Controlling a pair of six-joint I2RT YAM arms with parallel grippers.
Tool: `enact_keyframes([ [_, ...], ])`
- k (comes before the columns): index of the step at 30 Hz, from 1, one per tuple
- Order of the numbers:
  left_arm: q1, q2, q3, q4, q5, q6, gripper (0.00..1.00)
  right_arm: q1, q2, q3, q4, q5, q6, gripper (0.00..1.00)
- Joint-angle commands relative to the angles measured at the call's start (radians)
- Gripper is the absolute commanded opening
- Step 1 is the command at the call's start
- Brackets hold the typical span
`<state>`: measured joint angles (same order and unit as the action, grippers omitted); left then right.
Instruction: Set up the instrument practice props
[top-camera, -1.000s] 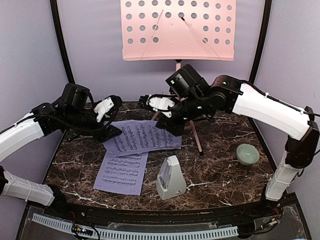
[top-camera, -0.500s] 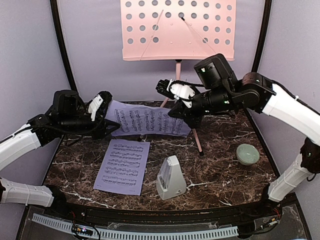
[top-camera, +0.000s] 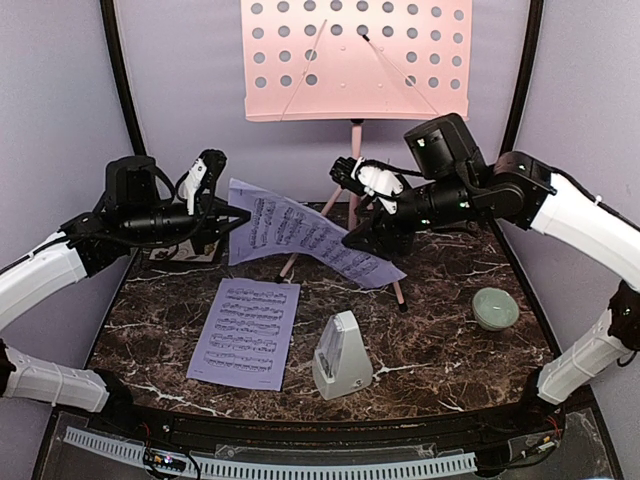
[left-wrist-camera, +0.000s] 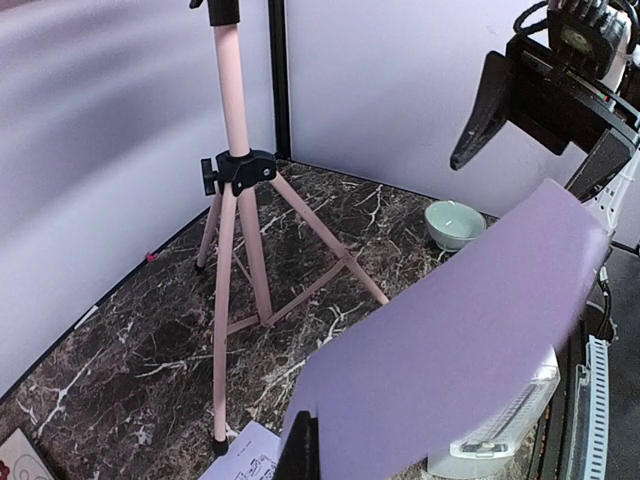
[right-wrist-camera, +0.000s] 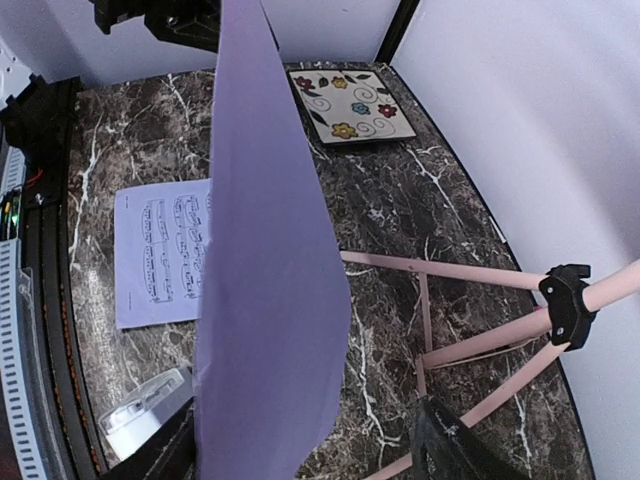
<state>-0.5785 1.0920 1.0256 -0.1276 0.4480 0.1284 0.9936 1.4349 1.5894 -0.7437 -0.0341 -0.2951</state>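
A pale lavender sheet-music page (top-camera: 300, 235) hangs in the air in front of the pink music stand (top-camera: 355, 60). My left gripper (top-camera: 230, 212) is shut on the page's left edge; one finger (left-wrist-camera: 300, 450) shows against its blank back (left-wrist-camera: 470, 340). My right gripper (top-camera: 375, 235) is open, its fingers (right-wrist-camera: 450, 450) standing wide either side of the page's drooping right end (right-wrist-camera: 265, 300). A second page (top-camera: 245, 330) lies flat on the table. The grey-white metronome (top-camera: 340, 355) stands to its right.
The stand's tripod legs (left-wrist-camera: 235, 170) spread over the dark marble table (top-camera: 450, 350) behind the page. A pale green bowl (top-camera: 495, 307) sits at the right. A floral coaster (right-wrist-camera: 350, 105) lies at the back left, under my left arm.
The page has risen a little higher in the air. My left gripper shut on its left edge and rose; my right gripper opened and let the right end sag.
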Motion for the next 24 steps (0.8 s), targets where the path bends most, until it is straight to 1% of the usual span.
enact_keyframes([
  [1, 0.005, 0.033, 0.129, -0.103, 0.066, 0.089, 0.00, 0.000, 0.057, 0.117, 0.028, -0.011, 0.023, 0.74],
  [3, 0.003, 0.053, 0.170, -0.140, 0.065, 0.114, 0.00, 0.005, 0.098, 0.182, 0.017, 0.006, 0.032, 0.77],
  [6, -0.006, 0.089, 0.233, -0.196, 0.068, 0.142, 0.00, 0.024, 0.161, 0.263, -0.009, 0.063, 0.025, 0.77],
  [9, -0.027, 0.137, 0.305, -0.263, 0.046, 0.174, 0.00, 0.049, 0.252, 0.365, -0.066, 0.149, -0.012, 0.68],
  [10, -0.030, 0.152, 0.332, -0.287, 0.031, 0.186, 0.00, 0.059, 0.260, 0.375, -0.055, 0.184, -0.017, 0.65],
  [11, -0.055, 0.169, 0.354, -0.310, 0.015, 0.195, 0.00, 0.065, 0.269, 0.385, -0.047, 0.213, -0.017, 0.62],
  [14, -0.091, 0.217, 0.422, -0.379, -0.021, 0.209, 0.00, 0.084, 0.313, 0.457, -0.070, 0.274, -0.014, 0.53],
  [19, -0.126, 0.274, 0.523, -0.456, -0.056, 0.228, 0.00, 0.129, 0.333, 0.435, -0.066, 0.401, -0.051, 0.43],
  [20, -0.130, 0.275, 0.529, -0.457, -0.057, 0.232, 0.00, 0.137, 0.337, 0.429, -0.073, 0.419, -0.057, 0.40],
  [21, -0.136, 0.274, 0.530, -0.452, -0.060, 0.236, 0.00, 0.140, 0.340, 0.427, -0.079, 0.428, -0.058, 0.35],
  [23, -0.138, 0.262, 0.516, -0.431, -0.070, 0.234, 0.00, 0.140, 0.341, 0.432, -0.091, 0.436, -0.045, 0.19],
  [24, -0.139, 0.247, 0.498, -0.410, -0.085, 0.222, 0.08, 0.140, 0.342, 0.437, -0.094, 0.437, -0.041, 0.10],
])
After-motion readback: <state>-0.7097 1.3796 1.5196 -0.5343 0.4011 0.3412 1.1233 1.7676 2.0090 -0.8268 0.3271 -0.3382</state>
